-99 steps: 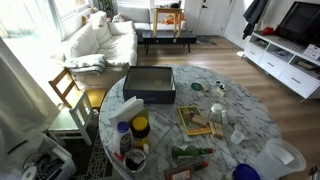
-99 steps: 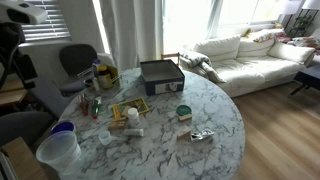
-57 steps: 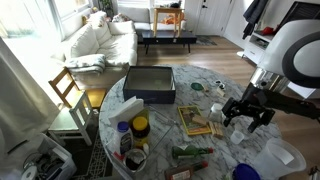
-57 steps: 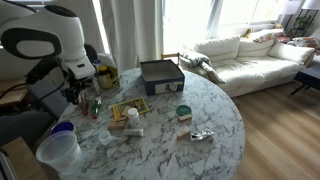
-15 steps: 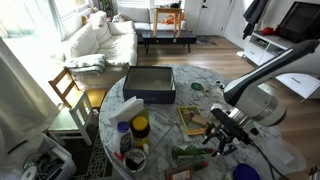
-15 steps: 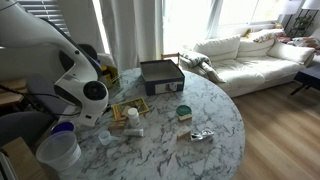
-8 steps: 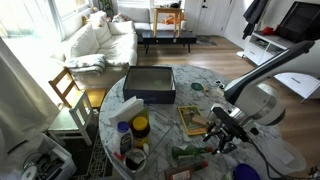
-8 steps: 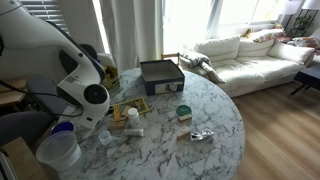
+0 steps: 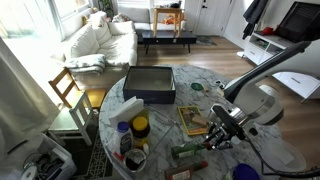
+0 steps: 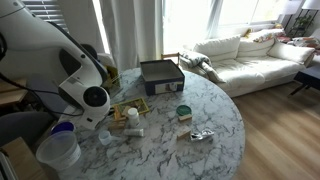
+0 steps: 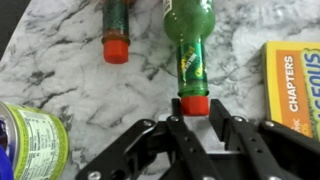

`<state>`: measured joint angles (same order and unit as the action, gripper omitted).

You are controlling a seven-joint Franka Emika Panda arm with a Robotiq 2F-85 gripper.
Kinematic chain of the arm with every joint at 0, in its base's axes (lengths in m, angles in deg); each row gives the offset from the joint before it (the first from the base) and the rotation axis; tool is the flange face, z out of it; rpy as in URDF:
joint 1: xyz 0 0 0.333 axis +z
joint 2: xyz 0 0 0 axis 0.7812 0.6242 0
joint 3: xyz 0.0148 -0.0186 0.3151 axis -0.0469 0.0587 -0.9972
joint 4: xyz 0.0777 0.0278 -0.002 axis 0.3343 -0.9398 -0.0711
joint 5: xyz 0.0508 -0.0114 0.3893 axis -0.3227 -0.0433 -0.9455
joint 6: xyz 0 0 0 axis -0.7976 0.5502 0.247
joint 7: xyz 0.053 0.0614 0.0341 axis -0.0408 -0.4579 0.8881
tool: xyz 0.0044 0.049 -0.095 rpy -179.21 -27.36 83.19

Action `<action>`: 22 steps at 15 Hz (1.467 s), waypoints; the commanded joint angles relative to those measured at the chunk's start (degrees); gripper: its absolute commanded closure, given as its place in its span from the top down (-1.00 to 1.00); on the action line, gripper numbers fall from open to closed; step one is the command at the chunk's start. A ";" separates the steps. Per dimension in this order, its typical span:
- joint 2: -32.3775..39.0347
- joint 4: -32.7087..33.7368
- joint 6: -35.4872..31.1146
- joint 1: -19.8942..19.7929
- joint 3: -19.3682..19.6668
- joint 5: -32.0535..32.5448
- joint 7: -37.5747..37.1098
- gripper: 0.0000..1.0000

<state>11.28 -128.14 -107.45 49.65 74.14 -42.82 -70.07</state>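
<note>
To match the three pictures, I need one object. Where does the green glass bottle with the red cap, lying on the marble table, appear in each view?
Wrist view: the green glass bottle with the red cap lies top centre, its cap inside the pincer.
Exterior view: low centre, beside the pincer.
Exterior view: not visible, hidden behind the white robot arm.
Shared landmark: the yellow book, next to the bottle.

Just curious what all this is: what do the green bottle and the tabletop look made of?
Green bottle: probably see-through glass, glossy; light passes through it and a bright highlight runs along its side. Its cap looks like opaque red plastic. Tabletop: polished marble or a marble-look surface; white with grey veins, though the pictures cannot tell real stone from imitation.
</note>
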 commanded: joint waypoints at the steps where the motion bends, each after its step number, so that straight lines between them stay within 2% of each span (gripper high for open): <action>1: 1.07 0.60 -1.14 0.41 0.42 -2.45 -0.49 -0.94; 3: 0.70 0.61 -1.26 0.50 0.48 -2.57 -1.31 -0.87; 7: -0.55 0.65 -1.82 0.82 0.74 -0.47 -3.49 -0.87; 11: -3.64 -0.07 -5.84 1.90 1.35 6.82 -8.31 -0.87; 15: -7.06 -1.13 -8.67 3.09 2.38 22.69 -20.46 -0.87; 17: -9.12 -1.36 -8.29 3.82 3.34 32.47 -27.85 -0.87; 22: -13.96 -0.98 -5.44 2.59 2.82 54.12 -43.23 -0.87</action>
<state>1.69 -127.55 -114.75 52.18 76.38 1.54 -105.83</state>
